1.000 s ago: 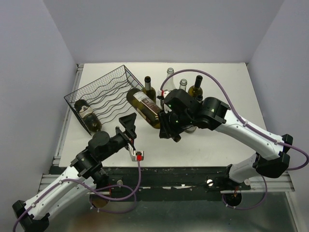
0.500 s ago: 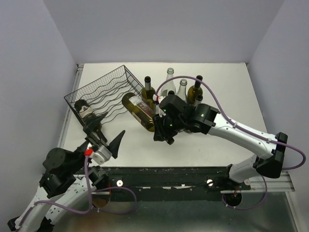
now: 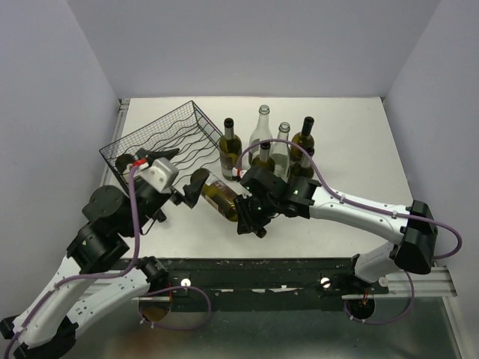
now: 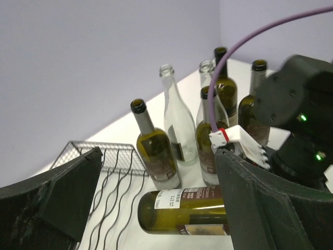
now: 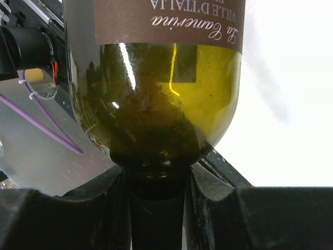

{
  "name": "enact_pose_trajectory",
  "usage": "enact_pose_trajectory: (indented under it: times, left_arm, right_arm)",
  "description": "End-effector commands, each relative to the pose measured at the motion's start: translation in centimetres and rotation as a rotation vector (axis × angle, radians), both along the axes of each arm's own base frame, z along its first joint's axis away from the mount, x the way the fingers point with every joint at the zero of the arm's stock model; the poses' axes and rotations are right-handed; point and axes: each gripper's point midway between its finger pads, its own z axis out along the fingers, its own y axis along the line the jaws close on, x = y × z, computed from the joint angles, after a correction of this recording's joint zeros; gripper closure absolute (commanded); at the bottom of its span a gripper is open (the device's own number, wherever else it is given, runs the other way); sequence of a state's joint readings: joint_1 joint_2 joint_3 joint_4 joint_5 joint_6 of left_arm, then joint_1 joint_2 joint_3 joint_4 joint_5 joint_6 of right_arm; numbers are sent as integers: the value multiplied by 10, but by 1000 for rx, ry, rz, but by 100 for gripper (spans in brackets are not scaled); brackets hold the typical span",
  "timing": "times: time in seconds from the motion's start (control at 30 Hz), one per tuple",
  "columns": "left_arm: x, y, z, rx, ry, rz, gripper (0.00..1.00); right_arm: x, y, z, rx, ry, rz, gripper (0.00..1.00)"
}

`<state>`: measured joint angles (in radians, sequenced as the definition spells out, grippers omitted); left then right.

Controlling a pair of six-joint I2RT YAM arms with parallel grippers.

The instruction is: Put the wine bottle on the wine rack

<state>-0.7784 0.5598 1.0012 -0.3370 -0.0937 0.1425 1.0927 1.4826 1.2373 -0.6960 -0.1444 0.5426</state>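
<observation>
The wine bottle (image 3: pixel 219 196) is dark green with a brown label and is held level above the table, its base pointing at the wine rack (image 3: pixel 161 138). My right gripper (image 3: pixel 251 211) is shut on its neck (image 5: pixel 158 208); the bottle's shoulder (image 5: pixel 156 94) fills the right wrist view. My left gripper (image 3: pixel 187 173) stands open near the rack, well above the bottle and not touching it. In the left wrist view the bottle (image 4: pixel 192 211) lies low beyond the wide fingers (image 4: pixel 57 192), and the black wire rack (image 4: pixel 112 156) sits at lower left.
Several upright bottles (image 3: pixel 263 131) stand in a cluster behind the held one, close to the right arm; they also fill the middle of the left wrist view (image 4: pixel 156 151). The left arm rises over the rack's near corner. White walls enclose the table.
The left arm swung up to point level, high over the rack's near side, gripper still open. The right arm carried the bottle a little left and nearer.
</observation>
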Motion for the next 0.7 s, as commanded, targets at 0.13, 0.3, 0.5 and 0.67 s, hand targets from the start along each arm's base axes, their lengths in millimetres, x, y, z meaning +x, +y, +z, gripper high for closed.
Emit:
enact_pose_trajectory:
  times: [0.13, 0.3, 0.5, 0.67]
  left_arm:
    - [51, 37, 1, -85, 247, 247, 1]
    - [88, 70, -20, -108, 347, 427, 1]
    - [102, 95, -54, -188, 410, 552, 1]
    - [96, 107, -78, -225, 357, 589, 1]
  right_arm:
    - [15, 72, -8, 170, -85, 24, 99]
    - [17, 97, -22, 166, -97, 32, 99]
    - [22, 126, -36, 169, -110, 26, 99]
    - [34, 138, -39, 157, -153, -11, 99]
